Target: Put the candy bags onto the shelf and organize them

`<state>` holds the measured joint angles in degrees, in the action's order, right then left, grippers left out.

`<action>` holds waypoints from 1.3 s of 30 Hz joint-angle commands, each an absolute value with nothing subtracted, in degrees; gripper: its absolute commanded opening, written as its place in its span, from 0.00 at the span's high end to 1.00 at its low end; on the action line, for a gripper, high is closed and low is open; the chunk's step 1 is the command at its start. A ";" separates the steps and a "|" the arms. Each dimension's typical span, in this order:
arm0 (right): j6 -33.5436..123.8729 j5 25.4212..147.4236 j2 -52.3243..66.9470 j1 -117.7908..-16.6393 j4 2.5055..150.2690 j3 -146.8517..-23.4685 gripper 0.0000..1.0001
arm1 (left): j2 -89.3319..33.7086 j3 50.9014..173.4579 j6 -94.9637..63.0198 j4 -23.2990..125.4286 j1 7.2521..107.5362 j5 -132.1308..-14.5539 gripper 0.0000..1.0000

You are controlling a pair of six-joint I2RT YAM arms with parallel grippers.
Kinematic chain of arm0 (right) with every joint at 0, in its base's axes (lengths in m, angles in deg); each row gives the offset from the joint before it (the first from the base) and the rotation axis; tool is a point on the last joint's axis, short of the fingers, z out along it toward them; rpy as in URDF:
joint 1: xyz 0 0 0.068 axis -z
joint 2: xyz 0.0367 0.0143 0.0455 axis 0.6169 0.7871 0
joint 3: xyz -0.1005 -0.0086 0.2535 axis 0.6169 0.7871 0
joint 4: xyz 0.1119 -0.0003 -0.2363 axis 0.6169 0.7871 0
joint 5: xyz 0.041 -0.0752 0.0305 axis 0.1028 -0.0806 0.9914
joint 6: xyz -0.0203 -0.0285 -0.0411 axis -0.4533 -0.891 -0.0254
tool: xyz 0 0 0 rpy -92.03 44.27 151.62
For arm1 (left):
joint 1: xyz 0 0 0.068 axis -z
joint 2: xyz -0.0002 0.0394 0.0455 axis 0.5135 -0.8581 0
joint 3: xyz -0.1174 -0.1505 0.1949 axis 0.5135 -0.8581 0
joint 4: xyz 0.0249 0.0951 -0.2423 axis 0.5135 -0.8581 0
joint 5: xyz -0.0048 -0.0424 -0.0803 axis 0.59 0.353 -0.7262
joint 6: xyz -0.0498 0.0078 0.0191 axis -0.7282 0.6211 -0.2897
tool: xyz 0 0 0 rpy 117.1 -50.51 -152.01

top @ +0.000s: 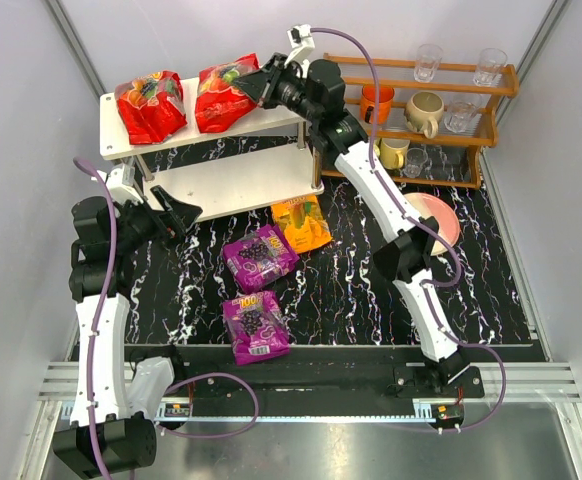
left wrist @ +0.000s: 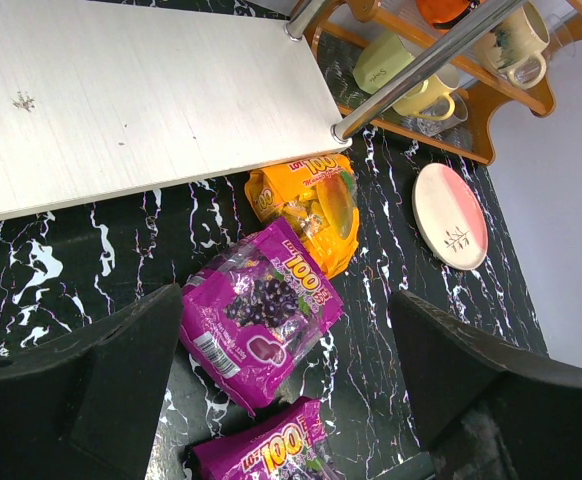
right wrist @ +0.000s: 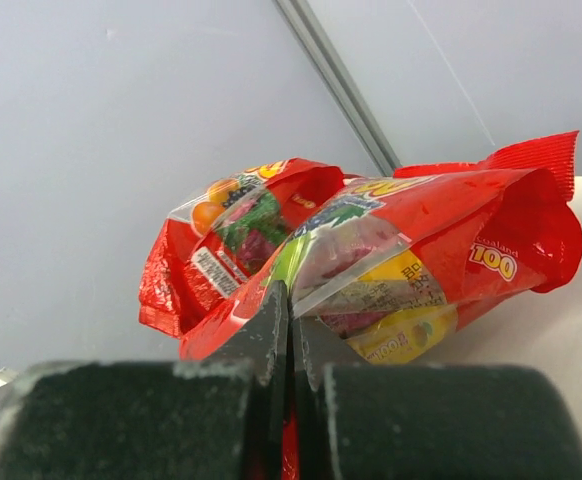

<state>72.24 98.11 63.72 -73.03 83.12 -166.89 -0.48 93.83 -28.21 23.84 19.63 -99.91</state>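
my right tool (top: 261,85) pinches a red bag (top: 221,100) on the shelf (top: 241,180) top beside the other red bag (top: 151,105), my left tool (top: 179,213) hangs spread over the tabletop (top: 351,290) by the orange bag (top: 301,222) and purple bags (top: 259,257), mug rack (top: 441,110) just past the shelf.

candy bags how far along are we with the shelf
One red bag lies atop the shelf. The right gripper is shut on the second red bag, also up there. Remaining: two purple bags and the orange bag on the table, by the open left gripper.
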 commanded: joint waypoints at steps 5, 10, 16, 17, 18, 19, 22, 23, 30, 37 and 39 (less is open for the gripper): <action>76.49 102.51 65.71 -71.22 73.16 -170.10 1.00 | -0.31 93.80 -28.39 26.90 19.73 -101.73 0.12; 77.90 103.91 67.20 -71.22 72.19 -170.10 1.00 | -0.66 93.19 -28.82 27.51 19.73 -102.34 0.12; 78.34 104.80 67.82 -71.22 71.92 -170.28 1.00 | -0.92 93.18 -28.74 27.69 19.73 -102.61 0.12; 78.51 104.97 67.91 -71.22 71.92 -170.28 1.00 | -0.92 92.84 -28.74 27.87 19.73 -102.61 0.12; 78.69 105.06 68.17 -71.31 71.75 -170.28 1.00 | -0.92 92.75 -28.74 27.87 19.73 -102.70 0.12; 78.69 105.15 68.09 -71.31 71.75 -170.19 1.00 | -0.92 92.66 -28.82 28.04 19.73 -102.70 0.13; 78.95 104.80 68.44 -71.66 71.31 -170.19 1.00 | -1.01 92.22 -28.91 28.22 19.73 -102.87 0.12; 79.22 104.71 68.44 -71.66 71.05 -170.28 1.00 | -1.01 92.13 -29.00 28.39 19.73 -102.87 0.13; 80.36 103.92 69.75 -72.63 69.82 -171.07 1.00 | -1.01 92.04 -28.91 28.48 19.73 -103.23 0.13; 81.24 104.01 70.02 -72.63 69.55 -171.16 1.00 | -1.10 91.87 -28.83 28.40 19.65 -103.75 0.12; 80.63 104.01 69.06 -72.54 69.64 -171.07 0.86 | -0.84 91.87 -28.83 28.22 19.73 -103.84 0.12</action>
<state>80.52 102.88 69.64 -71.56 72.92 -168.44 -1.05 91.93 -28.45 25.69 19.63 -102.12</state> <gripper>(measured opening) 0.018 0.874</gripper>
